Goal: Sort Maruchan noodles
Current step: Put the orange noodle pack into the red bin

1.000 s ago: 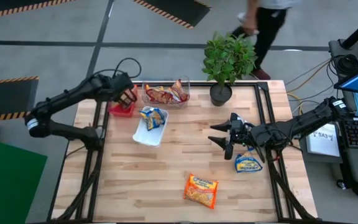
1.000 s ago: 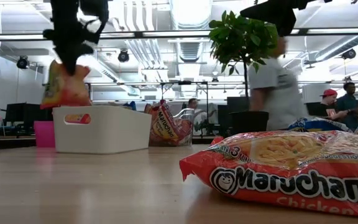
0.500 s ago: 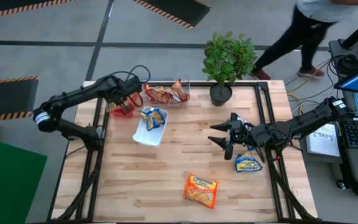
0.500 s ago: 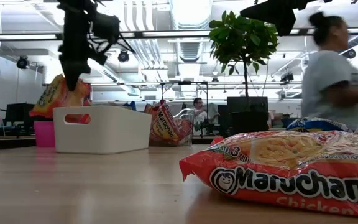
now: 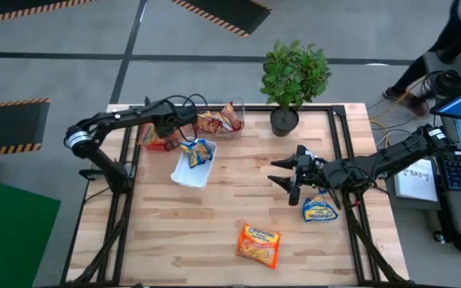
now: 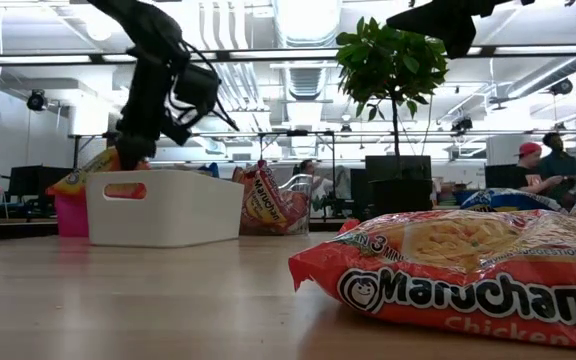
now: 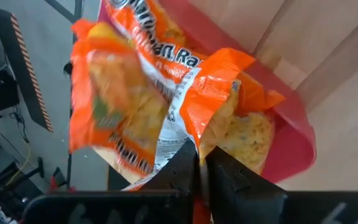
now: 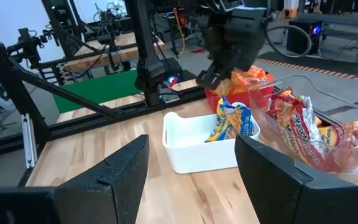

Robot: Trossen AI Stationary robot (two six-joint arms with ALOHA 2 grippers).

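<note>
A: Now, far-left corner of the table. The left gripper (image 5: 166,132) sits over the red tray (image 5: 152,144), fingers pressed together and pinching an orange packet (image 7: 222,106) by its crimped edge. A second orange packet (image 7: 114,99) lies under it in the same tray.

B: Noted. Next along the far edge?

A: White tray (image 5: 184,172) just beside the red one, toward the table's middle, with one blue-and-yellow packet (image 5: 198,150) inside, propped against the wall. Beside that, at the far edge, the clear tray (image 5: 238,106) holds red-brown packets (image 5: 213,122), standing on edge and leaning.

B: Potted plant?

A: Potted plant (image 5: 293,80) at the far edge, right of the clear tray, upright.

B: Loose packets on the table?

A: Two. An orange packet (image 5: 258,244) lies flat near the near edge, about mid-width. A blue-and-yellow packet (image 5: 319,210) lies flat toward the right edge.

B: Right arm?

A: Right gripper (image 5: 288,174) hangs over the right half of the table, fingers spread, holding nothing; the loose blue-and-yellow packet is just beside the arm, on its near-edge side. A person (image 6: 530,165) sits in the room beyond the table.
</note>
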